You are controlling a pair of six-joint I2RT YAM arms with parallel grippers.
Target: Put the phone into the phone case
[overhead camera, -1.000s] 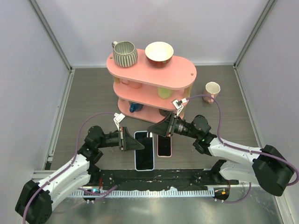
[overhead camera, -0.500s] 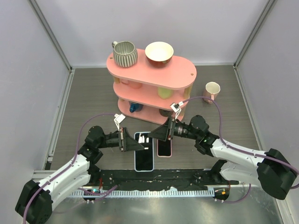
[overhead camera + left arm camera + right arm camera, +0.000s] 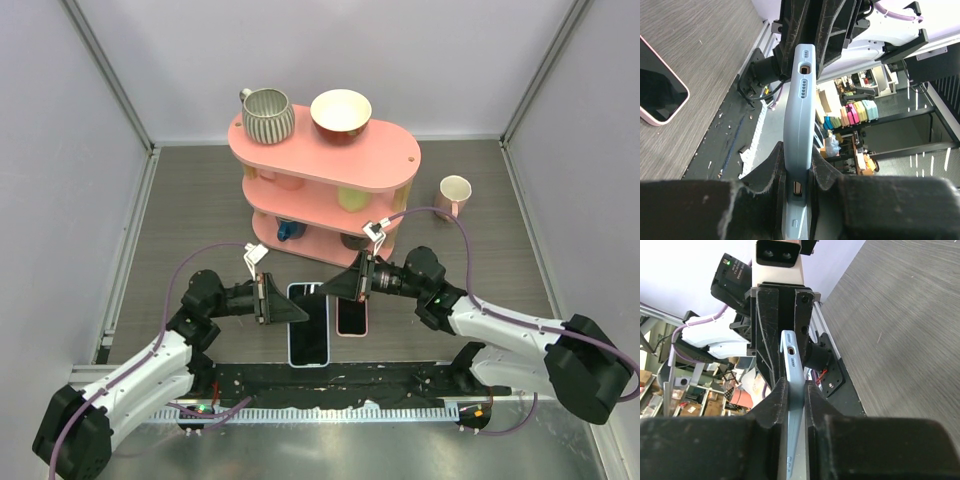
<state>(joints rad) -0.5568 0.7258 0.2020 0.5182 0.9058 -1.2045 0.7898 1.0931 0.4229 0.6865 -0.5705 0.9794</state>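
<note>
left fingers (image 3: 767,167) and right fingers (image 3: 772,402) both clamp the blue phone case (image 3: 799,115); uneven squeezing could pop out the phone (image 3: 309,330) seemingly inside.

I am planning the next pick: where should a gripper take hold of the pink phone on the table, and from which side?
Probably across its two long edges, near the middle, coming down from above. The pink phone lies flat on the table, screen up, so only its thin sides can be pinched, and the width is the shorter span.
</note>
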